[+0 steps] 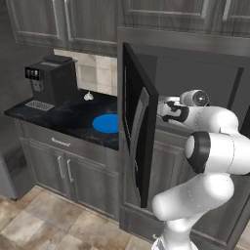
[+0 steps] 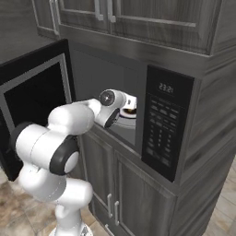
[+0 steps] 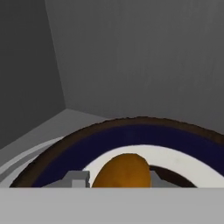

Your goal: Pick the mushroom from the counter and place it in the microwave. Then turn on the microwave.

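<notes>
We are finding the gripper [image 3: 114,183] reaching inside the microwave [image 2: 167,120], whose door [image 1: 137,124] is standing wide open. In the hand view the jaws are sitting narrowly apart with the mushroom [image 3: 122,171] pinched between them, so we are judging it held. It is hanging just above a plate [image 3: 144,131] with a dark rim and a white centre, which is resting in the cavity (whether the mushroom is already touching the plate we cannot tell). The chief risk we are noting is at release: the mushroom is small and rounded, and if the jaws are opening while it is riding above the plate, it may be rolling off the white centre toward the rim or the cavity floor. A second risk is in the withdrawal: the forearm [image 2: 87,115] is passing close between the door and the cavity edge, and a wide swing may be striking either. A third is the button panel [image 2: 162,126], which is lying beside the opening; the door must be closing before any press is counting. On the counter [image 1: 63,117] a blue disc [image 1: 106,123], a garlic lump [image 1: 88,96] and a coffee machine [image 1: 51,78] are standing well clear.
</notes>
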Motion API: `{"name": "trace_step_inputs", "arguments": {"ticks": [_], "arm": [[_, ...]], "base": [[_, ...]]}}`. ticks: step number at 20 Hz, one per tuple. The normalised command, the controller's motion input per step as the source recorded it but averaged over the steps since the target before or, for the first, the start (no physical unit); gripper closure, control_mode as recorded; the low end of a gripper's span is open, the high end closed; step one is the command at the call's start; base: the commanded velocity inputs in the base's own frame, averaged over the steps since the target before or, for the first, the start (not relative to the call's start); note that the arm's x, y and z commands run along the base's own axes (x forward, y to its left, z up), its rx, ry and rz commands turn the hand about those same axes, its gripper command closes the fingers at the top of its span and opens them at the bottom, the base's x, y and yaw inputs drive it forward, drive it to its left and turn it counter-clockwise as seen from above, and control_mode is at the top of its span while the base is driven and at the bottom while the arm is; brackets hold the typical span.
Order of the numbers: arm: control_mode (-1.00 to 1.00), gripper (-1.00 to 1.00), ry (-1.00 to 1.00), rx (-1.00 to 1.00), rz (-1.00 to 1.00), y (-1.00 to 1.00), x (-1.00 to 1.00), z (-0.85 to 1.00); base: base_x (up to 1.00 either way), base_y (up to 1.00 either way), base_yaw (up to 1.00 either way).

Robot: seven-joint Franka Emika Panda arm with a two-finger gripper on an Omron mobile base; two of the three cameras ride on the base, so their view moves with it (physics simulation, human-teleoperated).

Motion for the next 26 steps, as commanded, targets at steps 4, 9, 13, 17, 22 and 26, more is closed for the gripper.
{"name": "trace_step_inputs", "arguments": {"ticks": [4,9,13,17,22,26], "arm": [[-1.00,1.00,0.00,0.00,0.00,-0.08,0.21,-0.19],[-1.00,1.00,0.00,0.00,0.00,-0.08,0.13,-0.24],[-1.00,1.00,0.00,0.00,0.00,-0.02,0.02,-0.08],[-1.00,-1.00,0.00,0.00,0.00,0.00,0.00,0.00],[-1.00,-1.00,0.00,0.00,0.00,0.00,0.00,0.00],[-1.00,-1.00,0.00,0.00,0.00,0.00,0.00,0.00]], "base": [[0.00,0.00,0.00],[0.00,0.00,0.00],[0.00,0.00,0.00],[0.00,0.00,0.00],[0.00,0.00,0.00],[0.00,0.00,0.00]]}}
